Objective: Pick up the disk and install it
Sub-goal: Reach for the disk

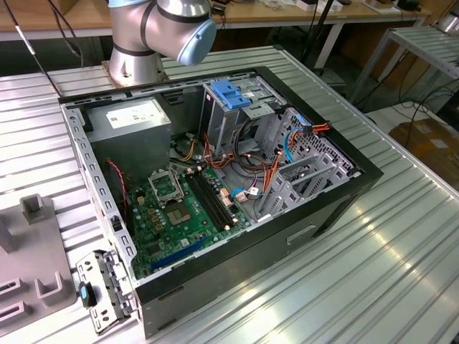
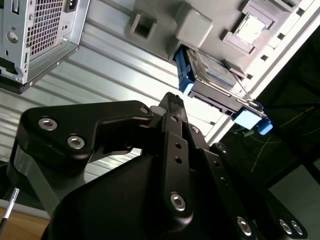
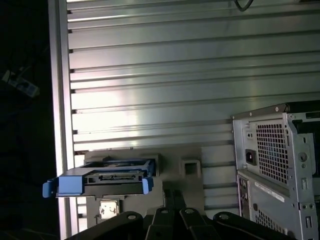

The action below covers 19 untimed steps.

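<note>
one arm, three views. exterior view: arm (image 1: 161, 29) stands behind the open case (image 1: 237, 276) on the table (image 1: 373, 272); a blue bracket (image 1: 231, 93) tops the drive cage. second wrist view: gripper (image 2: 172, 97), fingertips together on nothing, hangs apart from the disk (image 2: 215, 75), which rests on a grey holder (image 2: 195, 25) at the table edge. first wrist view: the disk's connector end faces the camera, with the case's vented rear well apart.

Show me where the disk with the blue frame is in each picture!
First wrist view: the disk rests on the grey holder, apart from the computer case.
Second wrist view: the disk on the same holder, case nearby.
Exterior view: that case, the shared landmark, sits open mid-table.
</note>
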Tool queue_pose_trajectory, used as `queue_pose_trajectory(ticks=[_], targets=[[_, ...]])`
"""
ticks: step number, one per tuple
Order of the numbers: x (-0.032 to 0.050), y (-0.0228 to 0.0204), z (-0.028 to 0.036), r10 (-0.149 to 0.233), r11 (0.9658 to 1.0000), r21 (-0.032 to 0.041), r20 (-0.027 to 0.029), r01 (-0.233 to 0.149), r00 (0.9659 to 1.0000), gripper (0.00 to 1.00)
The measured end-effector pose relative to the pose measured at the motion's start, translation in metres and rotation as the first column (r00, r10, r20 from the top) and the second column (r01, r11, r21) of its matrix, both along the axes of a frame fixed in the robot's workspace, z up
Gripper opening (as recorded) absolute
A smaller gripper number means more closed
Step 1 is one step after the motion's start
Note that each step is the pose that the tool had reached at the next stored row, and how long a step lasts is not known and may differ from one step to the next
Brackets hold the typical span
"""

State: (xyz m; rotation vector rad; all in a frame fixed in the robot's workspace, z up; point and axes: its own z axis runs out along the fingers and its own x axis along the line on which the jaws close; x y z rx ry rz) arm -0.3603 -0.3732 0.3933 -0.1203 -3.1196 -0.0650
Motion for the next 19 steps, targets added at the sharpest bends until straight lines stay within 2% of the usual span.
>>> queue_pose_trajectory(ticks=[12, 19], targets=[[-0.0393, 0.0000, -0.0001, 0.000, 1.0000, 0.0000, -0.0018, 0.000, 1.0000, 0.11], [-0.0665, 0.0000, -0.0003, 0.000, 1.0000, 0.0000, -0.0032, 0.000, 1.0000, 0.11]])
